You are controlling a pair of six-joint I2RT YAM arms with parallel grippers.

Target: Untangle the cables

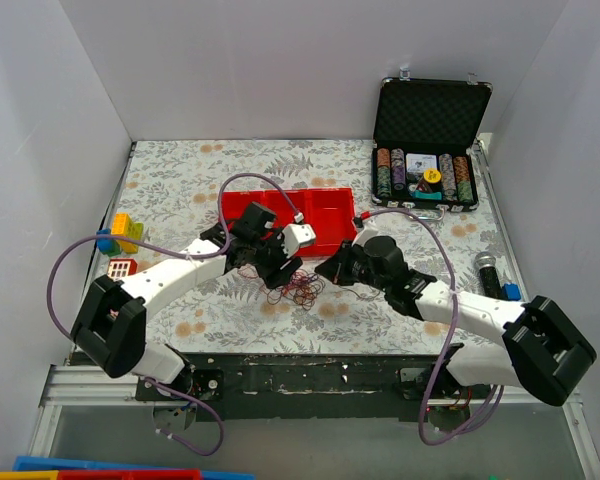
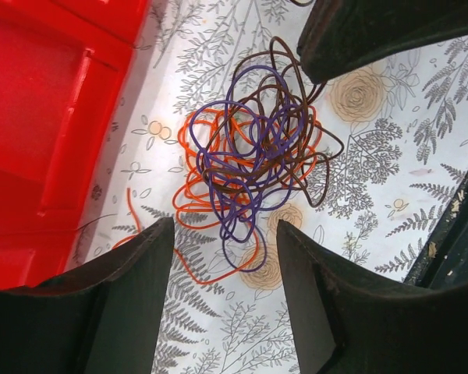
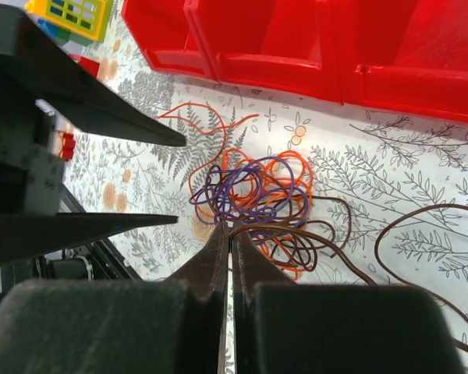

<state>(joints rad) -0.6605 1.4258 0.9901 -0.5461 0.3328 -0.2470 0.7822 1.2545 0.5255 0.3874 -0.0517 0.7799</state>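
Observation:
The cables [image 1: 302,290] are a small tangle of thin orange, purple and dark brown wires on the floral tablecloth, just in front of the red tray [image 1: 330,215]. My left gripper [image 1: 280,275] hovers over the tangle's left side with its jaws open; in the left wrist view the bundle [image 2: 257,156] lies just beyond the open gripper [image 2: 222,226]. My right gripper [image 1: 325,270] is at the tangle's right side. In the right wrist view it [image 3: 230,226] is shut on a brown strand at the near edge of the bundle [image 3: 257,195]. A long brown loop trails off to the right.
The red tray shows in both wrist views [image 2: 47,117] [image 3: 335,47]. An open black case of poker chips [image 1: 427,150] stands at the back right. Coloured toy blocks [image 1: 125,232] lie at the left edge. A microphone [image 1: 490,270] lies at the right.

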